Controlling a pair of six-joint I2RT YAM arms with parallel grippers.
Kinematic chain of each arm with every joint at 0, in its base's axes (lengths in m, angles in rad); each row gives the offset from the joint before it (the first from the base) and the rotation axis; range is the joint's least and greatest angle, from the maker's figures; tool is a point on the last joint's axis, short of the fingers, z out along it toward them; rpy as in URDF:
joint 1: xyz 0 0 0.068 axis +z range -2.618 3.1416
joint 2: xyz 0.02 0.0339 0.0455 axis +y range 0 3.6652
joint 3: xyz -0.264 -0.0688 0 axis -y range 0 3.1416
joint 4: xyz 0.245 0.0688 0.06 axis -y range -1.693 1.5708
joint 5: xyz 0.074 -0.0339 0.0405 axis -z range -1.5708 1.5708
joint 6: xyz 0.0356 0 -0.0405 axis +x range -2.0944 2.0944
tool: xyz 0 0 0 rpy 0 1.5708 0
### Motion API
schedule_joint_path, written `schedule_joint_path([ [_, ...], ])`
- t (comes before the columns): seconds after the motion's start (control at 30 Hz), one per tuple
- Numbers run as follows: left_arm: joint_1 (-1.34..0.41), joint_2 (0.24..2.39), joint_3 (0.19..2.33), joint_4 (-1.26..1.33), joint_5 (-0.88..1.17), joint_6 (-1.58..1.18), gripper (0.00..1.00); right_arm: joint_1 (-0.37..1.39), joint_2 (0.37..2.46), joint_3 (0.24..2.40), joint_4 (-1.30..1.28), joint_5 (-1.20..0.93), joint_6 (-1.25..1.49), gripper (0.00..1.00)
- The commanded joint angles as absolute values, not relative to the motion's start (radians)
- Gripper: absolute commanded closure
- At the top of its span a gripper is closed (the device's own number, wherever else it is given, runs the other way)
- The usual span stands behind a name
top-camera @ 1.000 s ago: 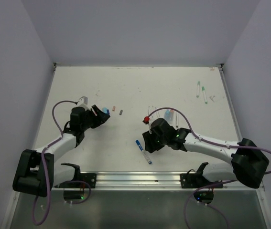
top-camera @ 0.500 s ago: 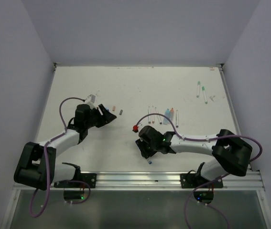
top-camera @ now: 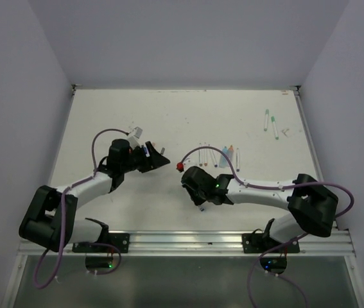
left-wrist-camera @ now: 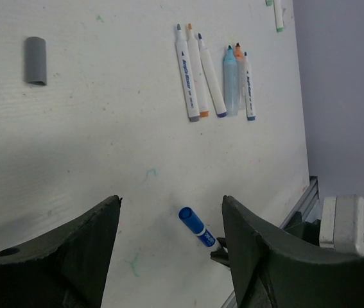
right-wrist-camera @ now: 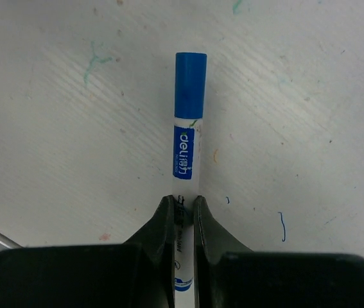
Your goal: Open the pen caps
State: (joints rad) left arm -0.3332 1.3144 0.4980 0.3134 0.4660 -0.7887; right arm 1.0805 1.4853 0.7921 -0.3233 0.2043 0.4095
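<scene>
A white pen with a blue cap (right-wrist-camera: 190, 83) lies on the table, and my right gripper (right-wrist-camera: 183, 205) is shut on its barrel below the blue label. From above, the right gripper (top-camera: 199, 200) covers most of that pen. My left gripper (left-wrist-camera: 171, 200) hangs open over the table with nothing between its fingers; the same blue-capped pen (left-wrist-camera: 194, 228) shows beyond the gap, apart from both fingers. In the top view the left gripper (top-camera: 159, 159) sits left of the right arm's wrist. A loose grey cap (left-wrist-camera: 35, 59) lies on the table.
Several uncapped pens (left-wrist-camera: 214, 74) and a light blue marker lie in a row mid-table; the row of pens (top-camera: 220, 156) is behind the right arm. Two green pens (top-camera: 270, 122) rest at the far right. A metal rail (top-camera: 188, 240) runs along the near edge.
The right gripper has moved left over the blue-capped pen and shut on its barrel. The left arm has swung right toward the middle, its jaws a little wider.
</scene>
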Motion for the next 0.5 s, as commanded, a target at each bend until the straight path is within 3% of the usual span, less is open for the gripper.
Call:
schedule_joint_path([
  [0.0, -0.371, 1.334, 0.535, 0.354, 0.511, -0.842, 0.31, 1.080, 1.448, 0.862, -0.325, 0.262, 0.403, 1.00],
  [0.23, -0.413, 1.396, 0.540, 0.360, 0.494, -0.903, 0.32, 1.080, 1.434, 0.894, -0.302, 0.252, 0.391, 1.00],
  [0.47, -0.483, 1.489, 0.543, 0.474, 0.514, -0.980, 0.38, 1.078, 1.422, 0.908, -0.288, 0.262, 0.379, 1.00],
])
